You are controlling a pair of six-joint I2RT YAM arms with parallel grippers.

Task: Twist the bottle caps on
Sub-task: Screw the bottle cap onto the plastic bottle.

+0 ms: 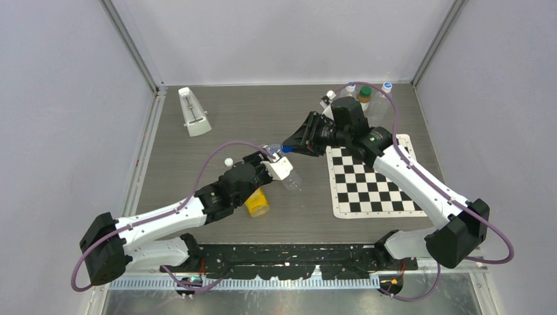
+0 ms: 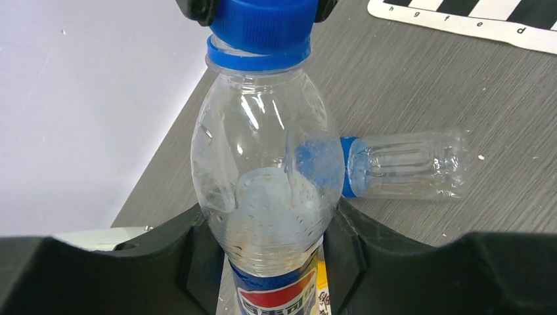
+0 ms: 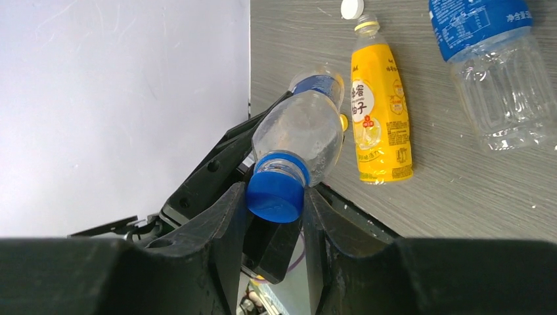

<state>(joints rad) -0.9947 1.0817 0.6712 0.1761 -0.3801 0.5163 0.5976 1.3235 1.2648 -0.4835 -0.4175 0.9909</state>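
A clear cola bottle is held off the table between both arms. My left gripper is shut on its body just above the label. The blue cap sits on the bottle's neck, and my right gripper is shut on it, one finger on each side. From above, both grippers meet mid-table, left gripper and right gripper. A white cap lies loose on the table near the open neck of a lying yellow bottle. In the top view the white cap lies just behind my left arm.
A clear bottle with a blue label lies on the table beside the yellow one. A checkerboard mat is on the right, several capped bottles stand at the back right, and a white metronome at the back left.
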